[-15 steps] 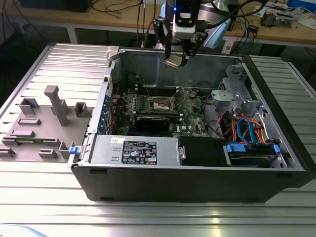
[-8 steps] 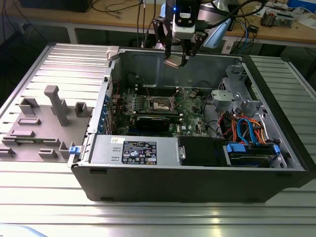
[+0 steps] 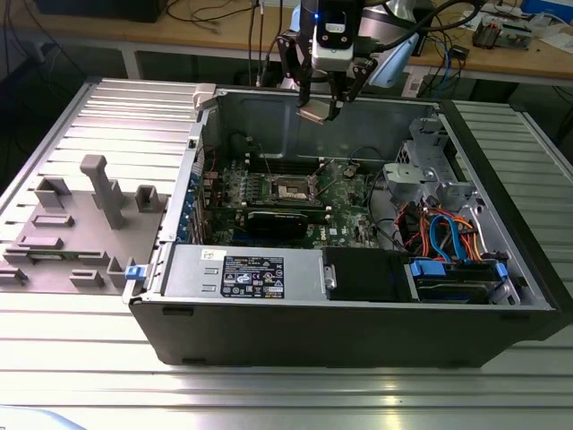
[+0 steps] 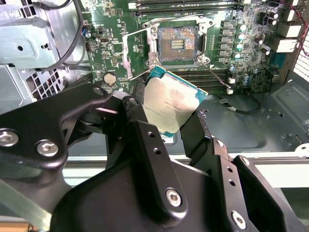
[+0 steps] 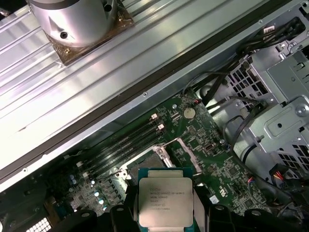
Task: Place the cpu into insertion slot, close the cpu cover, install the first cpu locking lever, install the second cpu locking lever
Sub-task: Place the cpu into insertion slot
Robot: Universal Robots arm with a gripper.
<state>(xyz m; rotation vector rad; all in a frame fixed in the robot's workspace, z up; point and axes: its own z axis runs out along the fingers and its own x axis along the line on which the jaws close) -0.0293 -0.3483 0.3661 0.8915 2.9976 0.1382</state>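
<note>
Cpu clamped in the pincer, black fingers on two opposite edges, seen in the second wrist view. Probably an edge hold so the underside stays free to seat.

Going from the exterior view's left:
- A grey fixture tray with upright pegs lies on the ribbed metal counter, well apart from the work.
- Next is the open computer case, lying on its side so the motherboard faces up.
- The insertion slot is mid-board with nothing in it.
- In the second wrist view its dark centre with rows of contacts is bare. The cpu cover is swung open to one side, I judge so the chip can go straight in.
- The pincer hangs above the case's rear wall, the cpu at its tips, high over the board and not touching it. It is not in the slot yet.
- Furthest right are a silvery drive cage and orange and blue cables, clear of the slot.

Look of the cpu: small flat square with a silver-grey metal lid, faint print on top and a green-teal border around it. In the first wrist view it sits square between the fingers, just in front of the slot. In the second wrist view it looks tilted to the board.

Stage, by my judgement: carrying the chip to the slot; cover and levers not done.
</note>
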